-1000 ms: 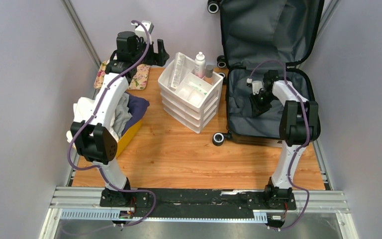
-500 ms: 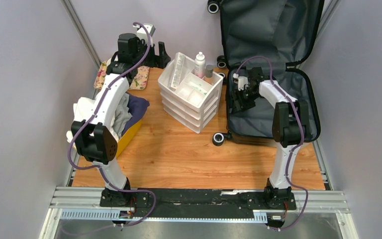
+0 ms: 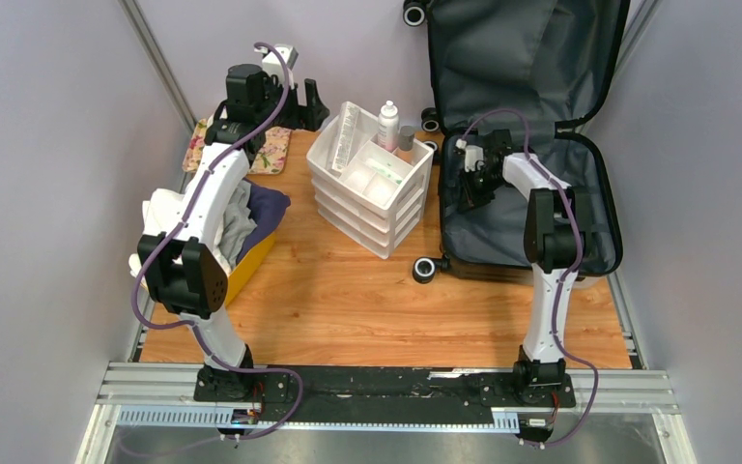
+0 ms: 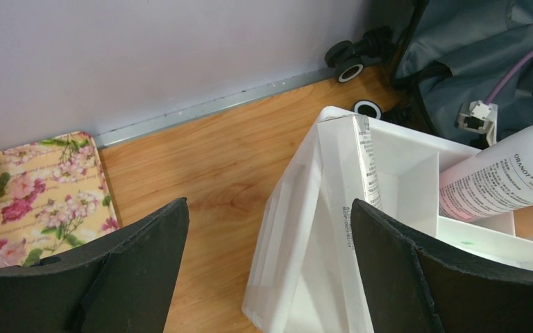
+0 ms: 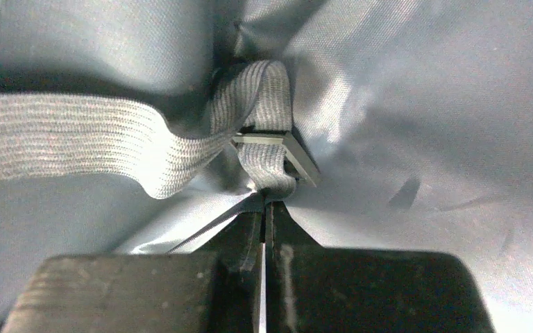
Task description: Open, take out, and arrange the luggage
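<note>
Working outward from the bases, you pass the yellow bin [image 3: 251,261] of clothes on the left and the white drawer organizer [image 3: 367,208] in the middle of the surface [image 3: 348,300]. Beyond them is the luggage [image 3: 502,237], lying open at the far right with its lid propped against the back wall. Your right gripper [image 5: 264,208] is down in the lower shell, apparently closed on the tail of the grey packing strap [image 5: 76,149] just below its buckle [image 5: 281,146]. Pull along the webbing's line, not across it, so the buckle slips instead of jamming. Farthest back, your left gripper [image 4: 269,215] hangs wide open, holding nothing, between the organizer and the floral mat [image 4: 35,187].
</note>
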Controlling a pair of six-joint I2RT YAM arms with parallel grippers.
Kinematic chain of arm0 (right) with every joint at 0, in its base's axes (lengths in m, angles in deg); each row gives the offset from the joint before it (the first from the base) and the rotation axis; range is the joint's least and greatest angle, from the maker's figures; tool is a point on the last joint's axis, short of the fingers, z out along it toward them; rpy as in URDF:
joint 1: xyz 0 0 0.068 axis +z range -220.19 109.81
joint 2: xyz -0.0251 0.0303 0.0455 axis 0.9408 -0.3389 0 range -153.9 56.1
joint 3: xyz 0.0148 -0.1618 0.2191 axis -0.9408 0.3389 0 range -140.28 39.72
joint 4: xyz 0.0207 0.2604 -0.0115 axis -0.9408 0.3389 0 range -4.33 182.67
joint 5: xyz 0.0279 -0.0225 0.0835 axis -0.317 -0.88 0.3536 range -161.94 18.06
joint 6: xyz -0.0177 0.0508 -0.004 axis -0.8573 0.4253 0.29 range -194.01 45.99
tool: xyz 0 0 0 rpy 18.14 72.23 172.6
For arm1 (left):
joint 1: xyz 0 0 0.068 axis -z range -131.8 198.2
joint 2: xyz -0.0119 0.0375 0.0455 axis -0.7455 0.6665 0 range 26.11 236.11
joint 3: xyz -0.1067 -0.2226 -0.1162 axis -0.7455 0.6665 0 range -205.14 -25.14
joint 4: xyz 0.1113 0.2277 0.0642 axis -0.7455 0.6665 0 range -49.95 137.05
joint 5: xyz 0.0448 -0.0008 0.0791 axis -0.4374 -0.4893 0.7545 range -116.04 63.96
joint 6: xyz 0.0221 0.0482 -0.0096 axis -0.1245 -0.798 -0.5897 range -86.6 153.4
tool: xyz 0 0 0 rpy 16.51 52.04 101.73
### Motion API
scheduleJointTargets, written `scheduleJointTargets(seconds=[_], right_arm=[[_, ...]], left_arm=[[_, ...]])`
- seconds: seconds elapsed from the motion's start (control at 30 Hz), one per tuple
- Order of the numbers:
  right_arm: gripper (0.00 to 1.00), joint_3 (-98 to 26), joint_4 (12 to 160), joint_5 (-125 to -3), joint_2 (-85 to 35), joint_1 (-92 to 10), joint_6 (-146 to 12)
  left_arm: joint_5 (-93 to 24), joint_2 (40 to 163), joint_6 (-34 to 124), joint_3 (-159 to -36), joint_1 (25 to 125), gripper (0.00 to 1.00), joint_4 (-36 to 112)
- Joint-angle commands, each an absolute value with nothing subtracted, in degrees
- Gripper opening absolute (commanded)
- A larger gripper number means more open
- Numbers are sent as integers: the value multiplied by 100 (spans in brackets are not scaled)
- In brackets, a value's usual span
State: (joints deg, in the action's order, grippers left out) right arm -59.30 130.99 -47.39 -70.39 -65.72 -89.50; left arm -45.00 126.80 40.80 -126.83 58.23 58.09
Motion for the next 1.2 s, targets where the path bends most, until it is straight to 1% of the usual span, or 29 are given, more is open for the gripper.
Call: scheduleJointTargets(seconds=[0.0, 0.1, 0.13, 0.17, 0.2, 0.23, 0.27, 0.3, 0.33, 0.43, 0.5, 0.57, 0.6, 0.63, 0.7, 0.73, 0.83, 0.97, 1.17], right_arm=[[0, -5863, 13489, -4216, -7126, -6632, -9097], [0, -6204, 14023, -4231, -6853, -6860, -9264], [3, -6441, 14312, -4415, -6826, -6965, -9334], [7, -7104, 15133, -4478, -6870, -7184, -9691], [13, -7415, 15559, -4600, -6914, -7291, -9817], [22, -7688, 16225, -4941, -6931, -7509, -9896], [23, -8109, 16536, -5005, -6914, -7633, -10115], [25, -8174, 16791, -5040, -6862, -7756, -10256], [27, -8122, 17020, -5363, -6774, -7932, -10336], [23, -7333, 16996, -6241, -6326, -8196, -10696], [22, -6754, 16751, -6604, -6141, -8346, -10732], [19, -6645, 16373, -7026, -6158, -8574, -10627], [16, -6723, 16294, -7184, -6306, -8627, -10470], [16, -6785, 16180, -7499, -6377, -8741, -10416], [15, -6821, 15952, -7686, -6561, -8847, -10250], [15, -6734, 15585, -7826, -6615, -8934, -10223], [13, -6663, 15038, -8038, -6939, -8953, -10205], [12, -6707, 14720, -8038, -7353, -8935, -10082], [13, -6768, 14211, -7854, -7678, -8900, -9784]], left_arm=[[-4555, 12675, 4114, -12700, 5778, 93, 5621], [-4703, 12631, 4026, -12692, 5787, 93, 5665], [-4757, 12622, 3999, -12683, 5779, 93, 5683], [-4801, 12605, 3956, -12683, 5778, 93, 5701], [-4810, 12596, 3938, -12683, 5778, 93, 5744], [-4819, 12587, 3920, -12666, 5778, 93, 5771], [-4827, 12587, 3911, -12648, 5778, 93, 5789], [-4836, 12552, 3911, -12578, 5778, 93, 5763], [-4845, 12534, 3911, -12534, 5778, 93, 5736], [-4836, 12534, 3920, -12498, 5787, 93, 5692], [-4819, 12561, 3937, -12498, 5787, 93, 5666], [-4845, 12604, 3964, -12498, 5778, 93, 5674], [-4854, 12613, 3981, -12507, 5778, 93, 5674], [-4854, 12605, 3999, -12516, 5778, 93, 5674], [-4863, 12613, 4008, -12525, 5778, 93, 5657], [-4863, 12622, 4008, -12516, 5778, 93, 5657], [-4863, 12648, 4017, -12525, 5778, 93, 5657], [-4845, 12657, 3956, -12525, 5770, 93, 5674], [-4810, 12666, 3955, -12490, 5735, 94, 5675]])
